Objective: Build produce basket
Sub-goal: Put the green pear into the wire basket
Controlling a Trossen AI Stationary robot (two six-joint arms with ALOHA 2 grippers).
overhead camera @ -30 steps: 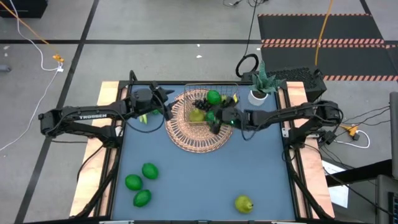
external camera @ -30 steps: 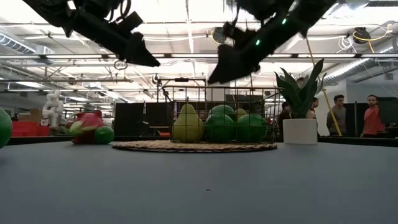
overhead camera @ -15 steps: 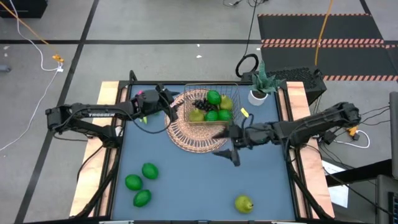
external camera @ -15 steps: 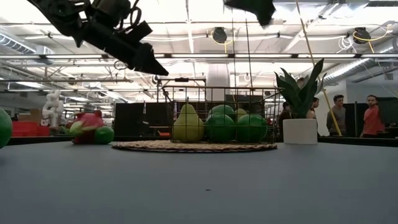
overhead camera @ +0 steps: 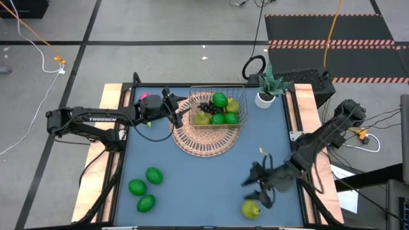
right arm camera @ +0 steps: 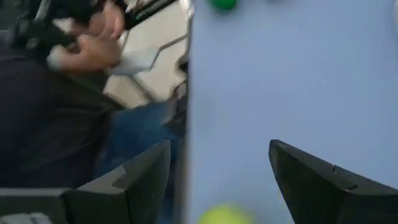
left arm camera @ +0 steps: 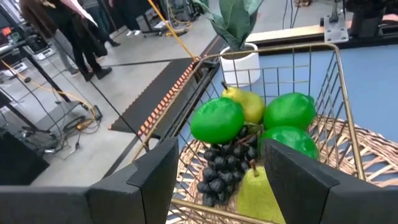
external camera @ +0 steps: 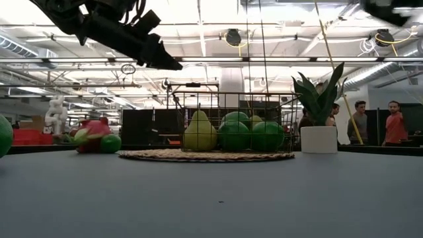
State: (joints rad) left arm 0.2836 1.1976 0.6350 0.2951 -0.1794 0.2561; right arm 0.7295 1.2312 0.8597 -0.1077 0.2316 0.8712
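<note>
The right gripper (overhead camera: 261, 191) hangs at about five o'clock on the desk (overhead camera: 204, 172), just above and beside the loose pear (overhead camera: 250, 209), its fingers spread and empty. The basket (overhead camera: 215, 108) sits at twelve o'clock on a round woven mat (overhead camera: 201, 139) and already holds limes, two pears and a grape bunch (left arm camera: 224, 169). Three limes (overhead camera: 145, 189) lie grouped at seven o'clock, and the dragon fruit (external camera: 91, 135) lies at about ten o'clock, near the desk's edge. The left gripper (overhead camera: 174, 107) hovers at the basket's nine o'clock side, fingers spread, nothing between them.

The step in hand looks like picking up the loose pear. To do it well, the right arm should settle directly over the fruit, straddle its wider body rather than the narrow neck, and lower until the fingers reach past its widest part before closing. A pear rolls easily, so closing should be slow and centred, without nudging it toward the six o'clock edge.
</note>
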